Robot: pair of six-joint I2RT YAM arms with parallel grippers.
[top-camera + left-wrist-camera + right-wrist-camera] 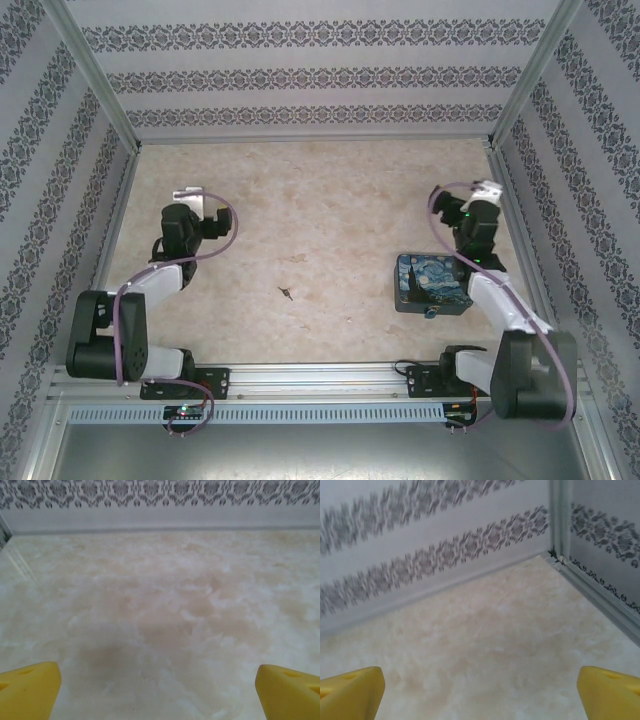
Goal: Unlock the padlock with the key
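Note:
The key (287, 292) is a tiny dark sliver lying on the beige tabletop near the middle, in the top view. The padlock (431, 313) shows as a small blue speck at the near edge of the painting-print box; its shackle is too small to make out. My left gripper (189, 198) hovers at the left, well behind the key, and stands open with nothing between its yellow fingertips (27, 690). My right gripper (486, 190) is at the far right, behind the box, also open and empty (480, 692). Both wrist cameras look at bare tabletop.
A square blue-and-yellow painting-print box (432, 280) lies flat at the right, just in front of the right wrist. Patterned walls (300, 75) close in the back and both sides. An aluminium rail (320, 375) carries the arm bases along the near edge.

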